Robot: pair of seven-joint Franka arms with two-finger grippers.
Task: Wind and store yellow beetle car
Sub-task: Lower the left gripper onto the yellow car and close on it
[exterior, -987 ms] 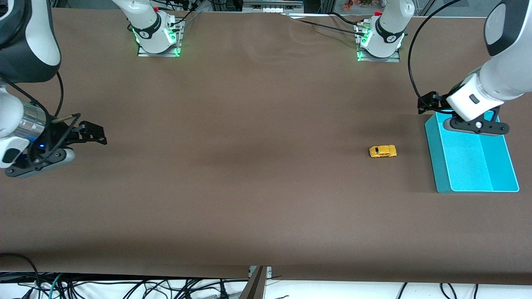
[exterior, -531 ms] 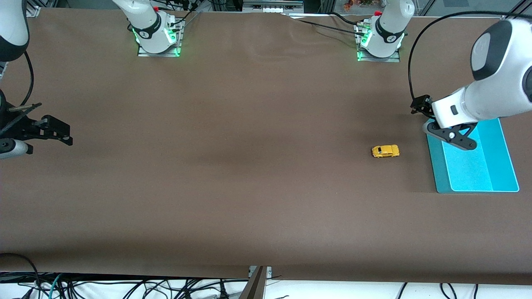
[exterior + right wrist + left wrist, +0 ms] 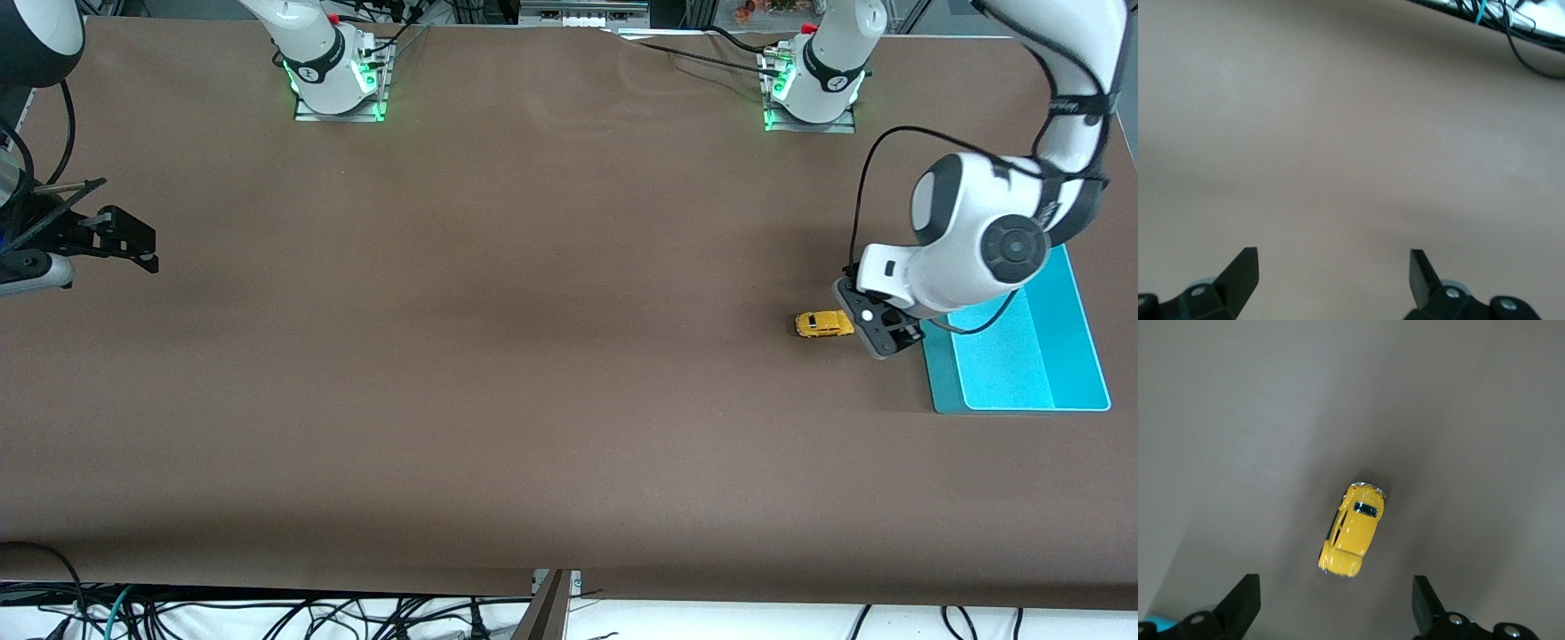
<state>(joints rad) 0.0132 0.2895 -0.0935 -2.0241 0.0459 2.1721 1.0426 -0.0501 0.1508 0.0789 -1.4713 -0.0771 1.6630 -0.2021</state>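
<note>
You are at the approach, ahead of any grasp. The yellow beetle car (image 3: 824,324) sits on its wheels on the brown surface (image 3: 533,400), toward the left arm's end, just beside the turquoise bin (image 3: 1067,356) but apart from it. The left tool (image 3: 876,331) hangs low over the strip between car and bin, its jaws spread wide and empty; in the left wrist view the car (image 3: 1353,530) lies ahead of the two fingertips (image 3: 1241,603), not yet between them.

By my judgement your next move is to bring the left tool over the car's body, lower it, and close across the narrow sides so the wheels stay free for winding. The car is small and rounded, so a grip off centre may squirt it out.

Nothing lies between tool and car. The right tool (image 3: 116,240) waits, spread and empty, over bare surface at the right arm's end, well apart from the car.
</note>
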